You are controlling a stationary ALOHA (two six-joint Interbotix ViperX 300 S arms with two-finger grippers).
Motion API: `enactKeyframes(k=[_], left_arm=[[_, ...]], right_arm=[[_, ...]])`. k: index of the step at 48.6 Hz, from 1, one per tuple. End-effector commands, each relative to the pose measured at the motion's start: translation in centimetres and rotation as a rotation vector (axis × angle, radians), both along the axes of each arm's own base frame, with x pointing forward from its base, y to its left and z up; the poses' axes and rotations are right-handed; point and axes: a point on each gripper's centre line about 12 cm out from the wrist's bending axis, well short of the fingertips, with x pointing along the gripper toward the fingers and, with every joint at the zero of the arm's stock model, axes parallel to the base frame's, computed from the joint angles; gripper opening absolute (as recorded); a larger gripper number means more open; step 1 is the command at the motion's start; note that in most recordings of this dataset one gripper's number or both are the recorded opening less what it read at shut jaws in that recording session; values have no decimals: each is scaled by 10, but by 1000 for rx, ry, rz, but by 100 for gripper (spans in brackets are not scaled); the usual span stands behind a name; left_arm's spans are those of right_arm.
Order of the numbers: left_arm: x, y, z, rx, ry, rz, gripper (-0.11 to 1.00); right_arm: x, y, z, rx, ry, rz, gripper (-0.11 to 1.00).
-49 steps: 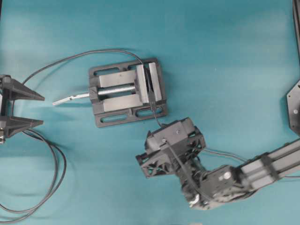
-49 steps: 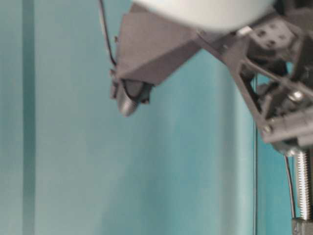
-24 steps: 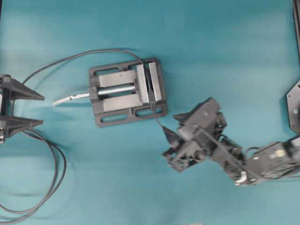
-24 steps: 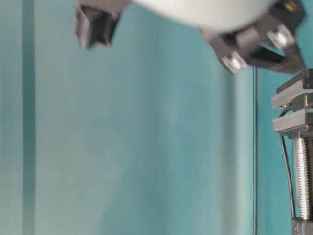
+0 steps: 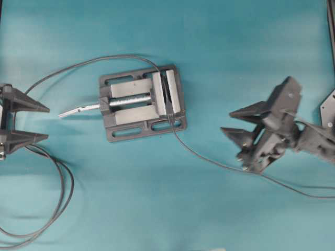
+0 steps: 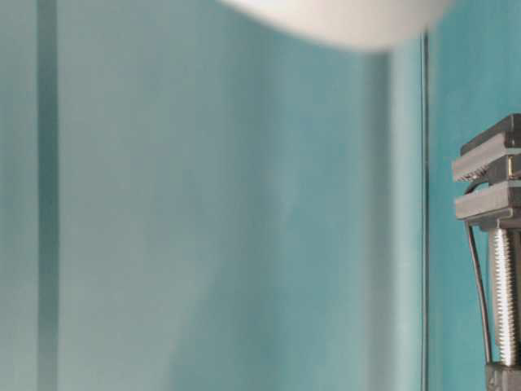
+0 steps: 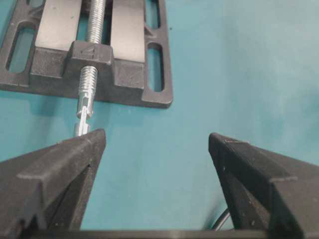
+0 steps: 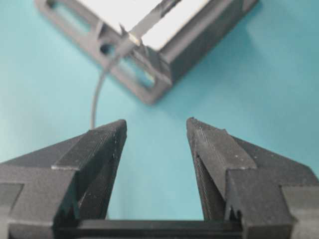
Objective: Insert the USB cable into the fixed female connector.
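The grey vise (image 5: 140,102) sits left of centre. The fixed female connector (image 5: 164,93) is a dark piece clamped between its jaws, mostly hidden. The thin USB cable (image 5: 174,135) leaves the vise's near side and trails to the lower right. In the right wrist view its plug (image 8: 130,39) sits at the jaw slot; how deep it sits does not show. My right gripper (image 5: 226,121) hovers well right of the vise, open and empty, as the right wrist view (image 8: 155,122) confirms. My left gripper (image 5: 47,123) waits open at the far left, empty (image 7: 157,134).
The longer black cable (image 5: 78,64) arcs from the vise's far side to loose loops (image 5: 60,209) at the lower left. The silver screw handle (image 5: 78,110) points toward my left gripper. Side on, the vise (image 6: 492,175) and its screw (image 6: 505,301) show at the right edge.
My right gripper pulled back from beside the vise to the right, open, leaving the thin cable lying on the table. It has left the table-level view. The left arm stayed still.
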Motion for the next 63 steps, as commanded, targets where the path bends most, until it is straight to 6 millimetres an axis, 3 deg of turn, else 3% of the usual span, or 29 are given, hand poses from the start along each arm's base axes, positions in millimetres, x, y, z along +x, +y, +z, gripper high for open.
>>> enactKeyframes(k=[1,20,26,38,44,56,63], left_arm=[[3,0,4,-9,-11,5,97],[2,0,5,-9,-12,5,97],[2,0,4,-9,-9,5,97],[3,0,4,-9,-11,5,97],[2,0,4,-9,-9,5,97],[2,0,4,-9,-9,5,97],[3,0,4,-9,-11,5,97]], right_arm=[[-10,-4,9,5,-44,43,56],[-73,-33,34,-108,-250,226,56],[-87,-40,43,-230,-284,293,56],[-99,-47,46,-523,-220,396,57],[-101,-48,47,-520,-231,394,56],[-108,-57,27,-527,-184,346,57],[-107,-62,37,-482,-223,274,56]])
